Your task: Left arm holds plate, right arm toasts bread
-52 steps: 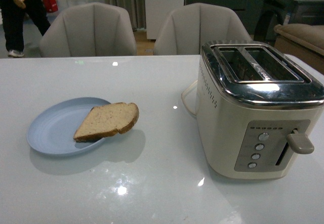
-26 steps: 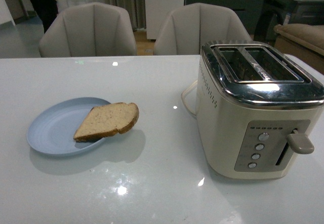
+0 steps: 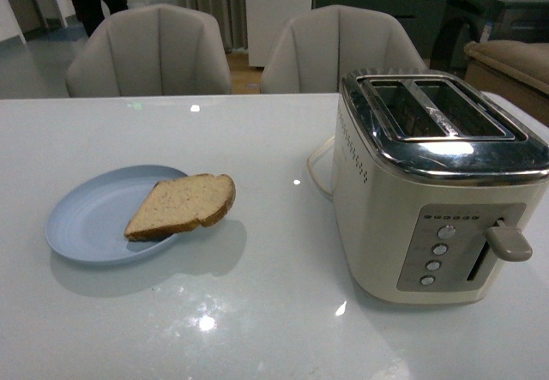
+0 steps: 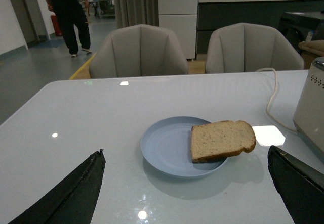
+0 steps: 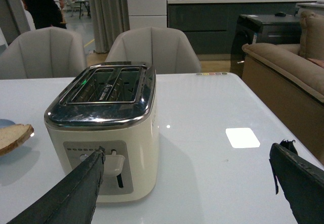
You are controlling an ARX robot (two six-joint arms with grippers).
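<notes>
A pale blue plate (image 3: 90, 221) lies on the white table at the left, with a slice of bread (image 3: 182, 205) resting on its right rim, rounded end overhanging. The left wrist view shows the same plate (image 4: 164, 148) and bread (image 4: 221, 140) ahead of my left gripper (image 4: 186, 155), which stands open and short of the plate, touching nothing. A cream toaster (image 3: 433, 191) with two empty slots stands at the right. My right gripper (image 5: 187, 155) is open in front of the toaster (image 5: 104, 133), well back from its lever. Neither arm shows in the front view.
Two grey chairs (image 3: 154, 54) stand behind the table. A white cord (image 4: 273, 95) runs from the toaster across the table. A person (image 4: 66, 14) walks in the background. A sofa (image 5: 288, 77) stands beyond the table's right edge.
Only the person in the background has moved, drifting to the right. Plate, bread and toaster have not moved.
</notes>
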